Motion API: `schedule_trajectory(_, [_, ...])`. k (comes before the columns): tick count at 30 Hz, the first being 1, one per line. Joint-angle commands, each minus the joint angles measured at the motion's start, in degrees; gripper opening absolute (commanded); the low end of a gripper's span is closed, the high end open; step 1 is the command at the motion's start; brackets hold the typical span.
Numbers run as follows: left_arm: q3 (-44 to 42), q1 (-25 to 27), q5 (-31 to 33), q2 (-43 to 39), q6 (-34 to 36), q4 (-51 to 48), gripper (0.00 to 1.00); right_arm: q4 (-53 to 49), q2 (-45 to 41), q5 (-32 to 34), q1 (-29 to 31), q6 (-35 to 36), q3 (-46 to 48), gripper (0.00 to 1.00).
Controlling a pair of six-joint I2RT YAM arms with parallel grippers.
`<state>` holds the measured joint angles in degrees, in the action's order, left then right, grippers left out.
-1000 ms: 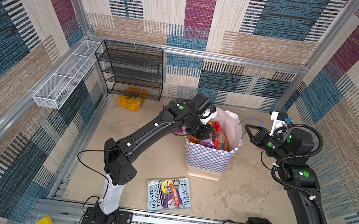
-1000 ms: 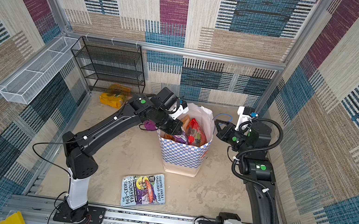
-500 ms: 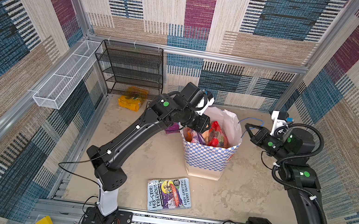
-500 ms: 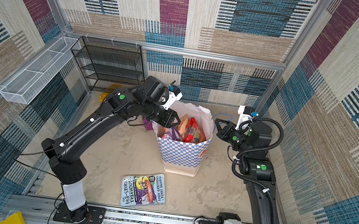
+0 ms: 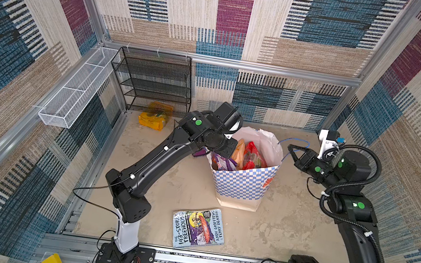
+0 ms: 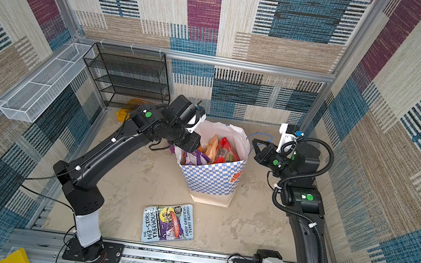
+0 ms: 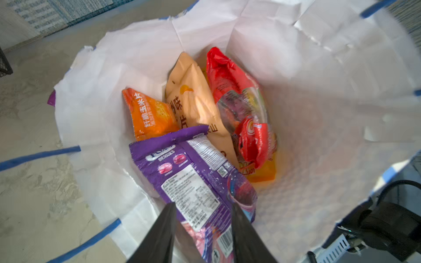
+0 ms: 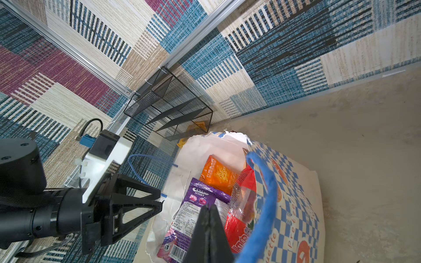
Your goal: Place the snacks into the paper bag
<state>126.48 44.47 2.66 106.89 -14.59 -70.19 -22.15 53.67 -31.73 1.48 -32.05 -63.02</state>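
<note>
Purple packet (image 7: 189, 180) released into paper bag (image 5: 241, 183): we see left gripper (image 7: 202, 205) jaws just parted, right gripper (image 8: 208, 206) jaws together. Yellow packet (image 5: 152, 121), 10 o'clock, remains out.

The left gripper (image 7: 202, 206) tilts downward with its jaws apart. The right gripper (image 8: 208, 207) is closed and points toward the middle.

Patchwork woven walls (image 5: 233, 13) enclose a mottled beige floor (image 5: 288, 230) and black mesh rack (image 5: 154, 83).
</note>
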Motion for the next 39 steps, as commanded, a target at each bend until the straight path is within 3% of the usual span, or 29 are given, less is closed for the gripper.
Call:
schedule_trajectory(1, [-0.8,-0.1,3.2,0.8,1.6,-3.4,0.47,5.2,-0.2,-0.4,0.1,0.0,-0.2,0.03])
schedule_trajectory(3, [-1.4,-0.1,3.2,1.6,1.6,-3.6,0.54,5.2,-0.3,-0.3,0.1,0.0,-0.3,0.03])
schedule_trajectory(5, [-1.4,-0.1,2.8,2.7,1.7,-3.8,0.68,5.0,-0.3,-0.3,0.1,0.1,-0.2,0.03])
schedule_trajectory(8, [-1.6,-0.1,3.3,5.0,2.0,-3.7,0.73,4.7,-0.3,0.0,0.1,0.3,-0.4,0.03])
schedule_trajectory(13, [-1.6,-0.2,0.9,9.1,1.6,-3.9,0.73,4.8,-0.3,0.2,0.1,0.2,-0.5,0.03])
schedule_trajectory(19, [-0.3,-0.2,-9.8,12.7,1.9,-3.4,0.75,5.2,-0.6,0.2,0.1,-0.1,-0.4,0.03])
schedule_trajectory(32, [8.5,0.1,-22.5,19.7,-1.0,0.3,0.70,5.1,-2.0,0.5,0.1,-0.4,0.0,0.03])
schedule_trajectory(36, [11.2,0.1,-22.9,19.4,-1.5,0.8,0.71,5.1,-2.1,0.5,0.1,-0.5,0.4,0.04])
schedule_trajectory(39, [12.1,0.1,-18.6,17.5,-1.8,0.8,0.70,5.1,-2.2,0.4,0.1,-0.6,0.7,0.03])
